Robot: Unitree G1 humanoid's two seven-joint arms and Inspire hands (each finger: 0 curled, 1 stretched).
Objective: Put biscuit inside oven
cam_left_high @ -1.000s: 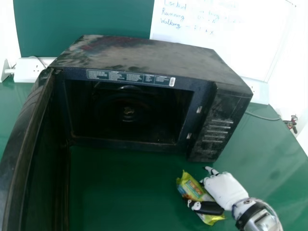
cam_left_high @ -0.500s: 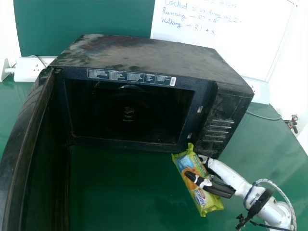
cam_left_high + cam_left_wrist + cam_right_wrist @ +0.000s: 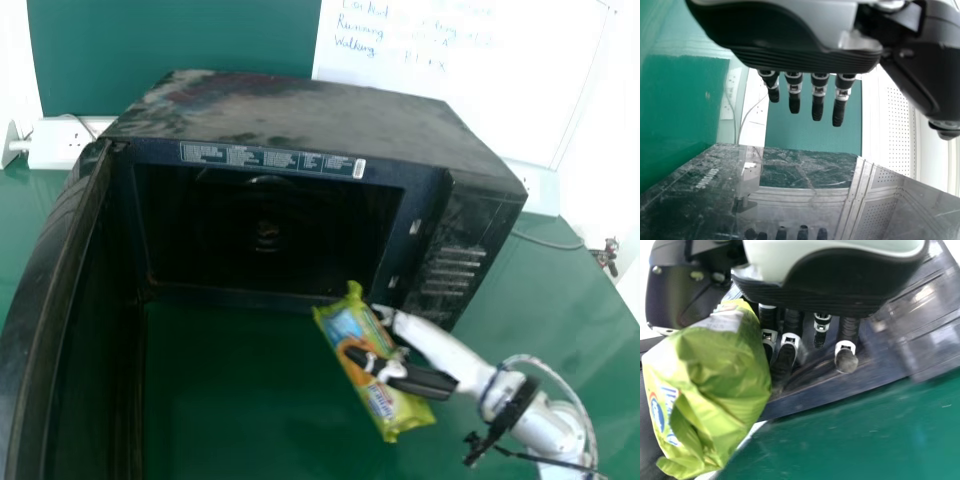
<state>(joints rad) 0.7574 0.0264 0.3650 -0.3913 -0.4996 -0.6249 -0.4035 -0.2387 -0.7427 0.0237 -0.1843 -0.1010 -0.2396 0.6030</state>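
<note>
Though the right robot hand (image 3: 432, 348) grips and partly covers the biscuit packet (image 3: 383, 405), we see its long axis slant toward the frame's lower right; the left robot hand (image 3: 800, 52) hangs released.

Head cam: we look fwd & down from above the counter (image 3: 240, 400), facing the oven's (image 3: 320, 115) open front, mid-dist.; door (image 3: 50, 290) at L edge, whiteboard (image 3: 450, 70) upper R, packet (image 3: 375, 370) lower ctr.-R.

L wrist cam: we're v. close behind the L fingers (image 3: 818, 97), looking past them, low over a glossy dark surface (image 3: 790, 200) twd. a green panel (image 3: 815, 120); overlap w/ head view we can't pin down.

R wrist cam: we're right up by the R fingers (image 3: 415, 376) & packet, tilted, looking past both at a dark edge & the green counter. Shared w/ head view: packet, R fingers, counter.
</note>
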